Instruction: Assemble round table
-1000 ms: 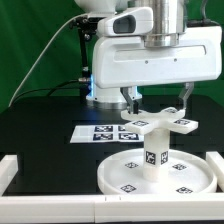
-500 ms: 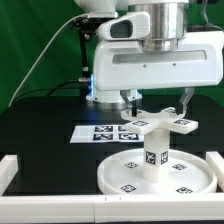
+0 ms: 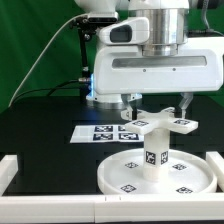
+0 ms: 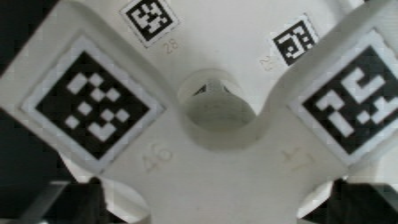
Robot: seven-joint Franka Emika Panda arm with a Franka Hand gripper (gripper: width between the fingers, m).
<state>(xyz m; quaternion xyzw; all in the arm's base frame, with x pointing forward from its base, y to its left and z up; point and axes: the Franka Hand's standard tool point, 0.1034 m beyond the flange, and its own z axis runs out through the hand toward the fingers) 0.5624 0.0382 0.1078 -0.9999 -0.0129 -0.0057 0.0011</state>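
Now, round top (image 3: pixel 158 172): lies flat on the black worktop (image 3: pixel 45 125), near the front rail (image 3: pixel 60 204).
Leg (image 3: pixel 154 150): upright on the top's centre.
Base piece (image 3: pixel 157 124): sits on the leg's upper end.
Jaws (image 3: pixel 157 103): spread apart either side of the base piece, gripping nothing.
Marker board (image 3: pixel 98 132): behind the top.

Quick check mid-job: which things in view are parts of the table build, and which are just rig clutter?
Job:
- round disc
- cylindrical leg standing on it
- flat base piece on top of the leg
- claw, fingers either side of the base piece

Not the job:
- marker board
- white border rails
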